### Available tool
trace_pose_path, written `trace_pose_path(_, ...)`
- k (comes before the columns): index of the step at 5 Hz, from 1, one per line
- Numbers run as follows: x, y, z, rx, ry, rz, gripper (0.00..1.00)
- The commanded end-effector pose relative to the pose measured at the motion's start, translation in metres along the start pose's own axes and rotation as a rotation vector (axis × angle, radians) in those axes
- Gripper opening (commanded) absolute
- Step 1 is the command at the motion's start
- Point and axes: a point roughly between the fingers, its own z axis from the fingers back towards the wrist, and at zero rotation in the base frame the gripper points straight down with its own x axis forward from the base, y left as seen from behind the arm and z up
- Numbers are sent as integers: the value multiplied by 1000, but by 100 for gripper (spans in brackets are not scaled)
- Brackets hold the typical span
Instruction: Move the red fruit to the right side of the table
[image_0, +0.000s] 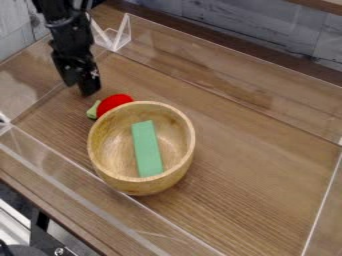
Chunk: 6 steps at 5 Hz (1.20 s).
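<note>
The red fruit (115, 102) lies on the worktop (254, 110) near its left edge, toward the far left corner, with its small green stem pointing left. It sits just beside the rim of the wooden bowl (110, 166), close enough that the two may be touching, though that cannot be told for sure. A flat green block (146, 146) lies inside the bowl, lengthwise along its bottom, and has no part in the job.

The tool (79, 82) hangs pointing straight down just beyond the fruit, toward the far left corner. Its jaws stand wide apart and have hold of nothing. That spread suits a grasp from above on a small round thing, but this looks like the retreat after the release.

The fruit has already been set down, so the whole move is done. The right side of the view is bare wood up to the low clear wall (319, 205). The bowl stands between the fruit and that side.
</note>
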Motion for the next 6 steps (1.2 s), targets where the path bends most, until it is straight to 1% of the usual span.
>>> trace_pose_path(1,4,7,3,28,-14,0,100)
trace_pose_path(2,3,16,7,37,-21,42,0)
trace_pose_path(3,16,11,35,58,-46,80,0)
trace_pose_path(4,29,4,68,82,-79,109,0)
trace_pose_path(5,40,-22,98,93,-103,85,0)
trace_pose_path(6,47,-51,117,88,-113,42,0)
